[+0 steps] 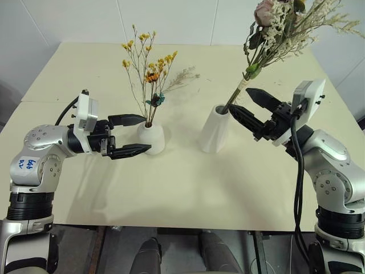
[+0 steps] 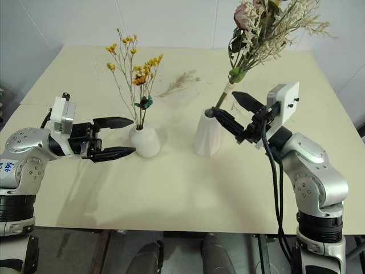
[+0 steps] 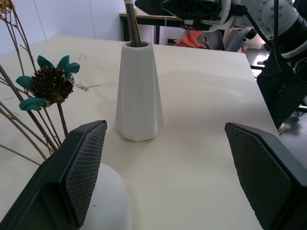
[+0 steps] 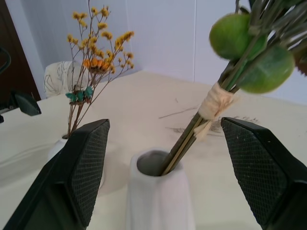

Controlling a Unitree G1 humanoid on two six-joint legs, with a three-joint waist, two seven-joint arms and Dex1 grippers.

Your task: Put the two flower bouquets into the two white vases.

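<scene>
The thin-stemmed bouquet [image 1: 147, 68] with yellow-orange blossoms and a teal bit stands upright in the short squat white vase [image 1: 153, 139]. My left gripper [image 1: 146, 134] is open and level, its fingertips on either side of that vase's left flank without touching it. The bushy green-beige bouquet [image 1: 285, 25] with a pink bloom leans to the right, its bound stems down in the taller cone vase [image 1: 215, 129]. My right gripper [image 1: 240, 98] is open just right of the vase mouth. The stems [image 4: 192, 134] rise between its fingers, apart from both.
A single loose dried sprig [image 1: 183, 76] lies on the cream table [image 1: 171, 194] behind and between the two vases. The vases stand about a hand's width apart. The table's front edge runs just before both arms, and a white wall is beyond the far edge.
</scene>
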